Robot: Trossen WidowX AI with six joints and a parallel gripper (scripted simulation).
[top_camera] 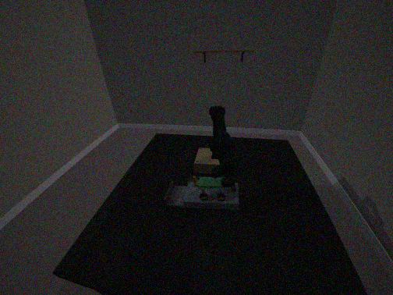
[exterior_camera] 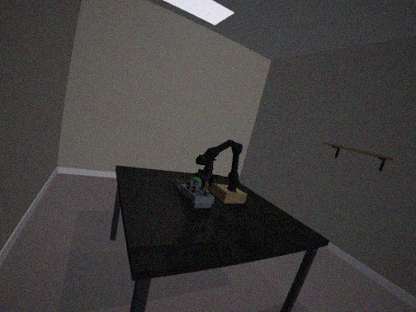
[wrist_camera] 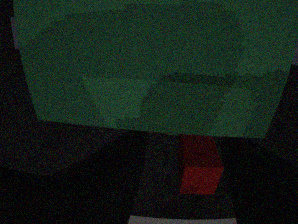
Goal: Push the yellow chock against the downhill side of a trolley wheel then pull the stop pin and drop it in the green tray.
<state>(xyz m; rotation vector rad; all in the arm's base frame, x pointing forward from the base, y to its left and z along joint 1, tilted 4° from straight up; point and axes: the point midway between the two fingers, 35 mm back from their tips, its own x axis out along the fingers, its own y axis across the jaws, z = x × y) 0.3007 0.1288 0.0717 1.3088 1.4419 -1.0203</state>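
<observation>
The green trolley (top_camera: pixel 210 182) (exterior_camera: pixel 196 180) (wrist_camera: pixel 115 100) stands on the grey ramp (top_camera: pixel 177 200) (exterior_camera: pixel 203 203); two dark wheels show on its near side in the top view. The chock's orange handle (top_camera: pixel 195 180) stands upright at the trolley's downhill end; its base and any wheel contact are hidden. The red pin head (exterior_camera: pixel 207 186) (wrist_camera: pixel 201 177) is at the trolley's uphill end. My gripper (top_camera: pixel 228 182) (exterior_camera: pixel 206 182) (wrist_camera: pixel 185 135) is open and low over that end, its dark fingers on either side of the red head, not closed on it. I cannot make out the green tray.
The arm rises from a light wooden block (top_camera: pixel 206 168) (exterior_camera: pixel 234 196) behind the ramp. Both stand on the black table (top_camera: pixel 218 242) (exterior_camera: pixel 165 243). A wall shelf (top_camera: pixel 224 51) (exterior_camera: pixel 359 152) hangs far off. The light is very dim and the pictures are grainy.
</observation>
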